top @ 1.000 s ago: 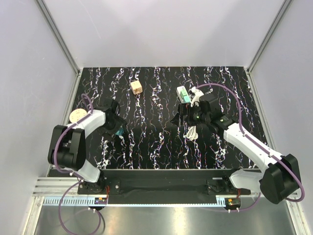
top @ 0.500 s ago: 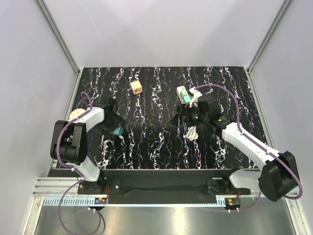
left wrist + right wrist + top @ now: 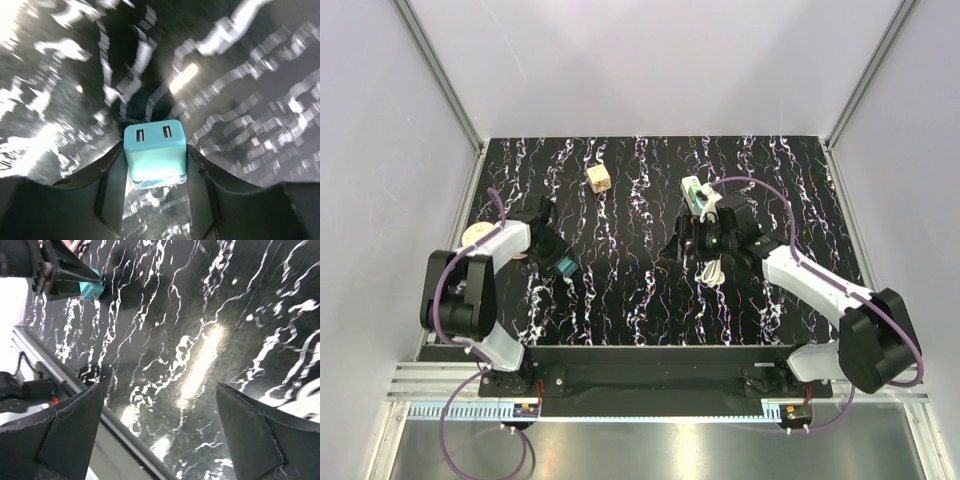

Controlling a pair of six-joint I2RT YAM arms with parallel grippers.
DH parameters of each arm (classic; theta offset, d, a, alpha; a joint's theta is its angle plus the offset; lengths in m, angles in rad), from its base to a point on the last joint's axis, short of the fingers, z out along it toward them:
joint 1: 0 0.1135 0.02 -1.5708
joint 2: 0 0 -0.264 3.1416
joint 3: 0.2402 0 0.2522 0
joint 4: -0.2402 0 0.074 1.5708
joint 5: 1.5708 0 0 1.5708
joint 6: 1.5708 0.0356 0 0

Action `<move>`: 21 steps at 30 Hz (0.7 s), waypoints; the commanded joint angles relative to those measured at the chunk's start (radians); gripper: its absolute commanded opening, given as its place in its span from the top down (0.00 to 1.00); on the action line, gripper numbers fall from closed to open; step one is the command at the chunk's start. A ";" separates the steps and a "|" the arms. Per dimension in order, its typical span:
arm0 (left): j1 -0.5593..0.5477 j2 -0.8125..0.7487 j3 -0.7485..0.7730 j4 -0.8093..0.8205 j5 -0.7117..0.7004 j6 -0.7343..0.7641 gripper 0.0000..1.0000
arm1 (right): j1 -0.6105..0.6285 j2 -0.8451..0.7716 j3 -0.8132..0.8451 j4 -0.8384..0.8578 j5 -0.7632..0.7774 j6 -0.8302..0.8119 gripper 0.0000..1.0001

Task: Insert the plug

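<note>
Two left gripper (image 3: 155,167) fingers pinch the teal block (image 3: 154,150) at 9 o'clock on the table (image 3: 620,200). The right gripper (image 3: 159,390) fingers stand spread wide, and the power strip lies at 1 o'clock, near them.

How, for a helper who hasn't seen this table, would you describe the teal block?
On the black marbled table, look left, at the left gripper. The teal block sits between its fingers; unlike the tan cube farther back, it is teal with two slots.
</note>
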 commanded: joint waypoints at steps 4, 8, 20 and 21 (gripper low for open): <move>-0.107 -0.334 -0.046 0.157 0.117 -0.013 1.00 | 0.091 0.013 0.015 0.225 0.042 0.225 0.07; -0.191 -0.505 -0.125 0.355 0.185 -0.150 1.00 | 0.168 0.025 -0.048 0.518 0.104 0.374 0.25; -0.237 -0.729 -0.192 0.503 0.303 -0.291 1.00 | 0.401 0.116 0.084 0.711 0.265 0.074 0.30; -0.239 -0.740 -0.193 0.504 0.303 -0.291 1.00 | 0.410 0.137 0.099 0.711 0.269 0.057 0.31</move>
